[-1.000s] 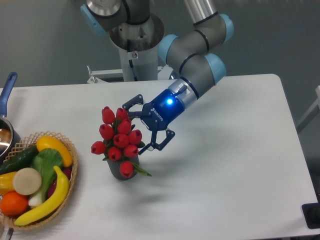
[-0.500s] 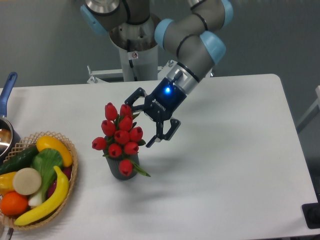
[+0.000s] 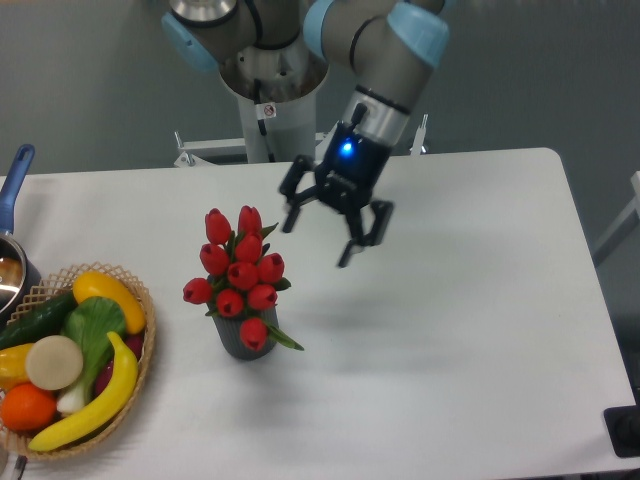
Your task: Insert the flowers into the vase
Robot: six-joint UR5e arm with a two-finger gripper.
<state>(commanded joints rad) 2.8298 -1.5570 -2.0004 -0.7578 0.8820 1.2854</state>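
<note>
Jaws spread wide and gripping nothing: that is how we find the gripper (image 3: 320, 235), hanging in the air above the table (image 3: 480, 320) with a blue light lit on its body.

We count one bunch of flowers (image 3: 238, 272), about ten red tulip buds with green leaves, and one vase (image 3: 243, 343), short and dark grey. The flowers stand in the vase, their stems down in its mouth, the buds spreading wider than it; one bud droops over the front of the rim. The vase stands upright on the table.

At the left edge we see one wicker basket (image 3: 140, 365) holding fruit and vegetables: a banana, a yellow pepper, a cucumber, an orange, a leafy green and a pale round slice. Behind it a pot (image 3: 12, 270) with a blue handle is partly cut off.

The flowers sit below and to the left of the jaws in the picture, apart from them, touching neither finger.
</note>
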